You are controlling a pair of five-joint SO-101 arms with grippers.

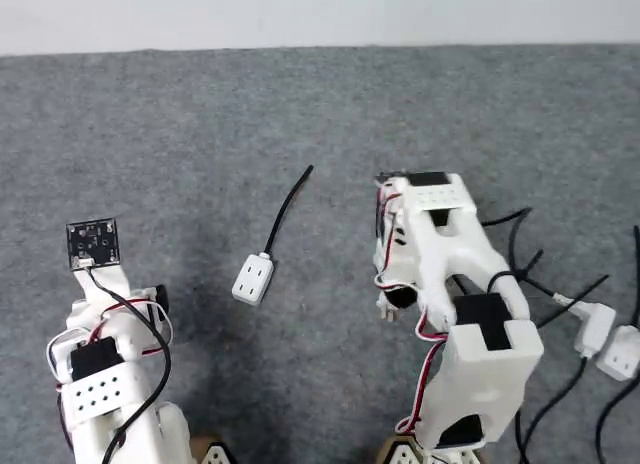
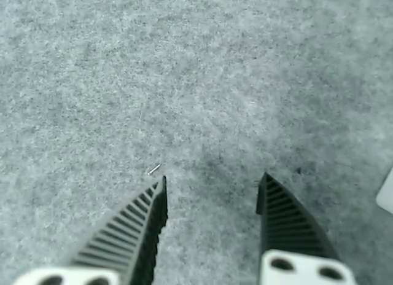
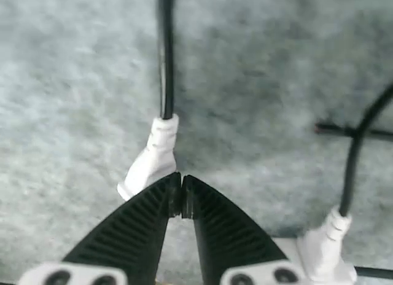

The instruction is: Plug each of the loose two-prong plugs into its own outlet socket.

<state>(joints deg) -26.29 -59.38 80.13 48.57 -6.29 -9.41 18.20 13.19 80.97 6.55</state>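
A white outlet socket on a short black cord lies on the grey carpet between the arms. At the far right a white plug rests against a second socket; I cannot tell whether they are joined. My right gripper is shut, fingertips together. A white plug with a black cord lies just past its tips, partly behind one finger. In the high view this gripper sits under the folded right arm. My left gripper is open over bare carpet with nothing between its fingers.
Loose black cords trail across the carpet to the right of the right arm. Another white plug with its cord lies near the right gripper's base. A white edge shows beside the left gripper. The carpet's far half is open.
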